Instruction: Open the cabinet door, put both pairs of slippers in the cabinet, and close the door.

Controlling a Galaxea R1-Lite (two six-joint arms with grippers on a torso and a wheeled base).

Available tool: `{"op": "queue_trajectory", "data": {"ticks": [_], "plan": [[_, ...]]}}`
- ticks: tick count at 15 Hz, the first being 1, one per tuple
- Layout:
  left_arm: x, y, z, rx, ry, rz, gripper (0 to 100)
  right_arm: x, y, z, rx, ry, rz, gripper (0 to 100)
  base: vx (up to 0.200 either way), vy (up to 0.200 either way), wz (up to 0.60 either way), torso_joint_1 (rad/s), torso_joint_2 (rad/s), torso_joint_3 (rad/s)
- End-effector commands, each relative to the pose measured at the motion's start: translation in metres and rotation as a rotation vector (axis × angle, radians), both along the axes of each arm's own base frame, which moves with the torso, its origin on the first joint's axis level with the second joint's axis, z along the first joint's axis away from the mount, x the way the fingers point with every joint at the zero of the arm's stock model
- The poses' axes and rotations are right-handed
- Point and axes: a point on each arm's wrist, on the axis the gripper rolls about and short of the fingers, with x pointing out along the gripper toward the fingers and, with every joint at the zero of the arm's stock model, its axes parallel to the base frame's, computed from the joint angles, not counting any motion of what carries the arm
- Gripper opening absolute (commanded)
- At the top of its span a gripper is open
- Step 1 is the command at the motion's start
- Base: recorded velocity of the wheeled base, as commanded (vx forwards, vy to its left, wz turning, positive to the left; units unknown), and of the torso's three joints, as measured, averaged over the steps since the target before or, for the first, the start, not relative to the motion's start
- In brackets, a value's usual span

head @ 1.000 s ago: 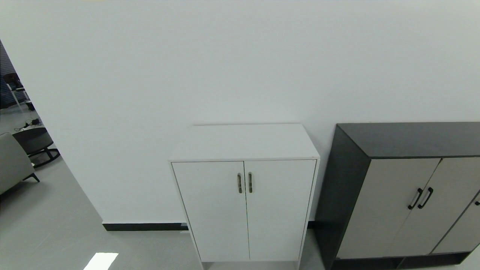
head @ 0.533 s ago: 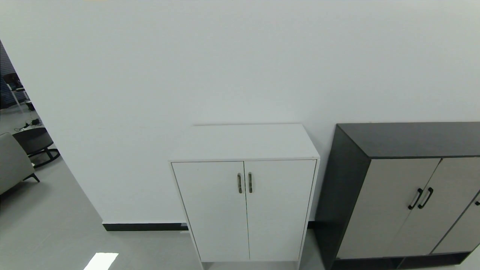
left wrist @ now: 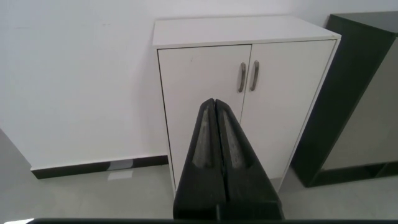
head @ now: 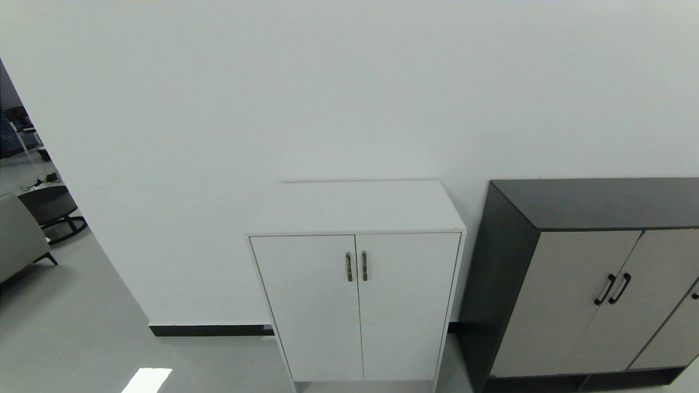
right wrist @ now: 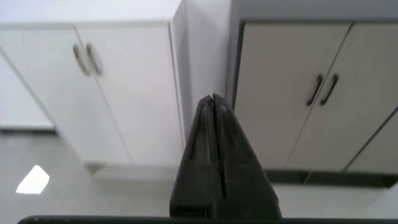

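A white wall [head: 349,82] filled the back of the scene, with a black baseboard [head: 207,330] along its foot and a grey floor [head: 65,338] in front. The dark cabinet [head: 590,202] stood against the wall on the right, its two grey doors [head: 562,305] shut and a pair of black handles [head: 604,289] side by side at their meeting edges. Just to its left, across a narrow gap, stood the white cabinet [head: 355,207], also backed against the wall. Its left door [head: 308,305] and right door [head: 407,305] were both shut, meeting along the centre seam. Far off at the left, past the wall's end, a grey chair [head: 16,237] and a round dark table [head: 49,204] stood on the floor. The left gripper [left wrist: 215,109] hung in front of the cabinet, well apart from it, its fingers pressed together with nothing between them. The right gripper [right wrist: 212,99] was likewise pressed together and held nothing, in front of the gap between the two cabinets. The cabinet's two slim handles [head: 349,266] stood upright, close on either side of the seam, near the top of the doors
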Motion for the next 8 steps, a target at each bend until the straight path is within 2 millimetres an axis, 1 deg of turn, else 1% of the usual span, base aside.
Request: {"op": "queue_trajectory", "data": {"ticks": [1,8], "plan": [[0.0000,0.0000,0.0000,-0.002,0.000,0.000,0,-0.0061,0.0003,-0.0016,0.002,-0.080,-0.020,0,0.000,0.000,0.00,0.000,0.00,0.000],[0.0000,0.0000,0.0000,-0.001,0.000,-0.002,0,-0.0061,0.0003,-0.0016,0.000,-0.080,-0.020,0,0.000,0.000,0.00,0.000,0.00,0.000]]}}
